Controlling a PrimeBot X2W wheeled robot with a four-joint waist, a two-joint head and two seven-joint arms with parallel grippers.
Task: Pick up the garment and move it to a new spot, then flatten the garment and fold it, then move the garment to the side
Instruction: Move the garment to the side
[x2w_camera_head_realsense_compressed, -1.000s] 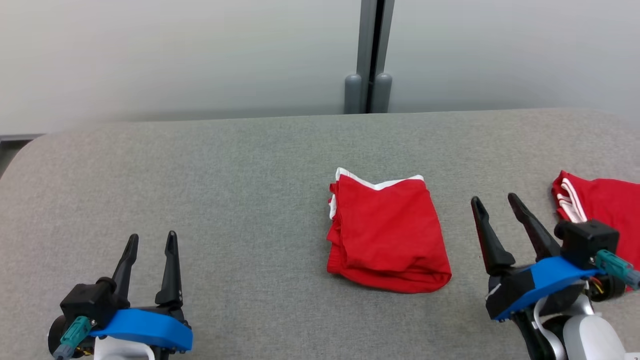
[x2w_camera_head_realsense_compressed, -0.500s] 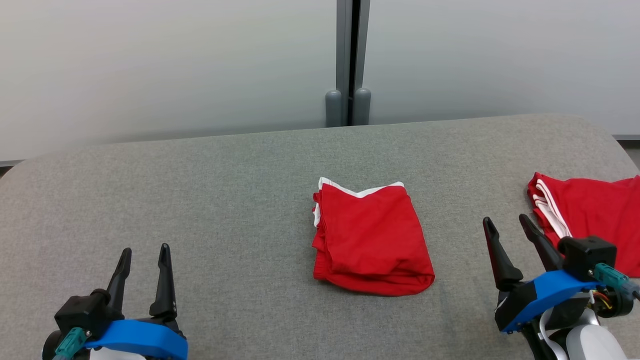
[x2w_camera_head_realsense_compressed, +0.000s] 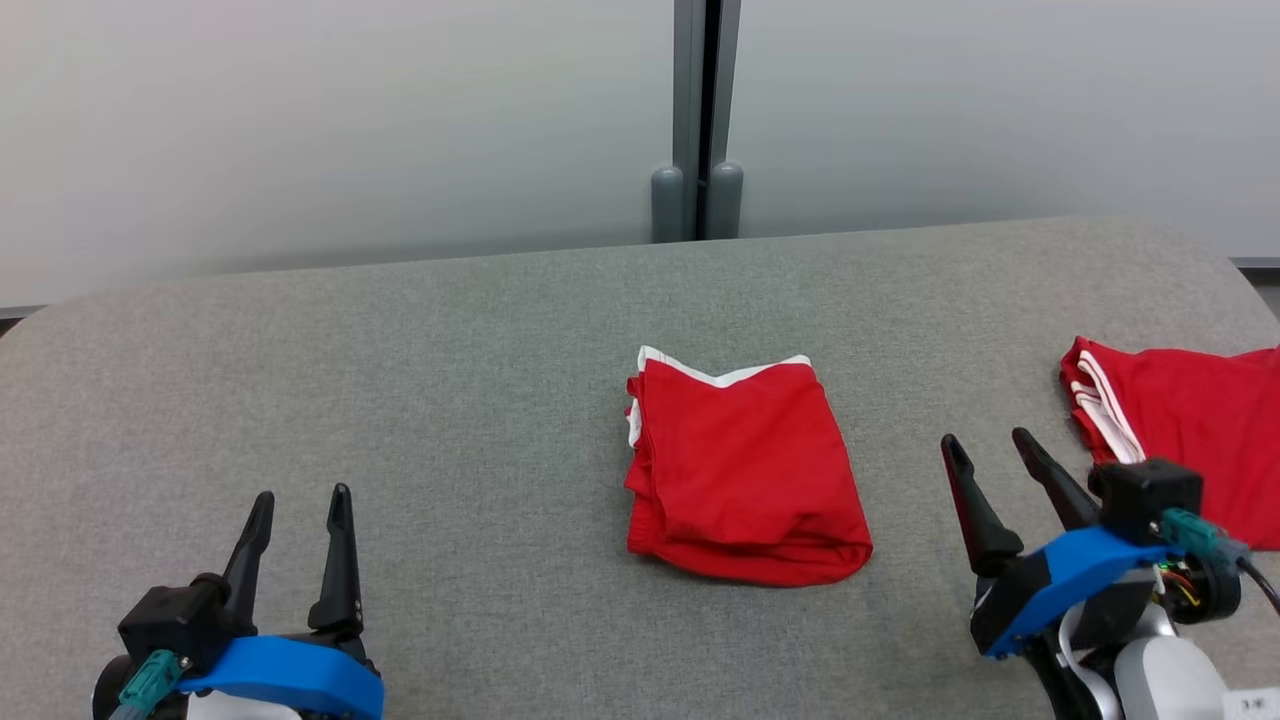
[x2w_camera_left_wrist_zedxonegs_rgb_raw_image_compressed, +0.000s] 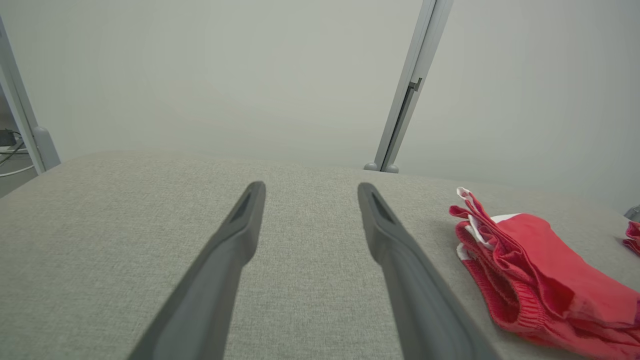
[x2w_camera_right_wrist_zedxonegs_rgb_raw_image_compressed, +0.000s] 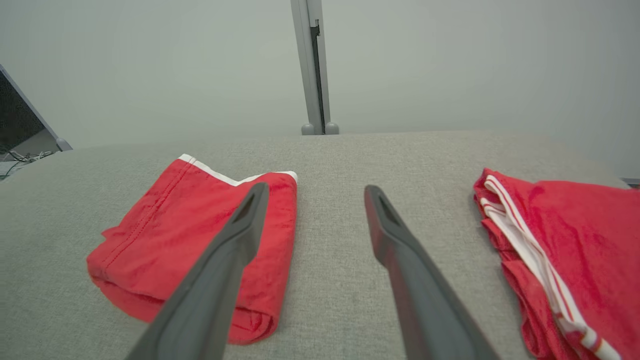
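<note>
Grey fabric-covered table (x2w_camera_head_realsense_compressed: 400, 400): takes up most of the head view, rounded corners at far L and far R.

Pale wall panels (x2w_camera_head_realsense_compressed: 300, 120) behind the table. Grey vertical post (x2w_camera_head_realsense_compressed: 698, 100) at the panel joint, approx. centre, w/ two rounded feet at its base by the table's far edge.

Folded red garment (x2w_camera_head_realsense_compressed: 745, 470): lies flat on the table, approx. centre, roughly btwn the two arms. White trim shows along its far edge and far-L corner; the thick rolled fold is at the near edge. Nothing touches it. In the left wrist view it sits off to the R of the fingers, stacked layers seen edge-on.

Second red garment (x2w_camera_head_realsense_compressed: 1190, 430): on the table at far R, well apart from the first, cut off by the frame edge. White stripes along its L edge.

Right gripper (x2w_camera_head_realsense_compressed: 986, 438): lower R, over bare table btwn the two garments, touching neither. Fingers spread wide, nothing btwn them.

Left gripper (x2w_camera_head_realsense_compressed: 302, 495): lower L, over bare table, well apart from the folded garment. Fingers wide apart, holding nothing.
</note>
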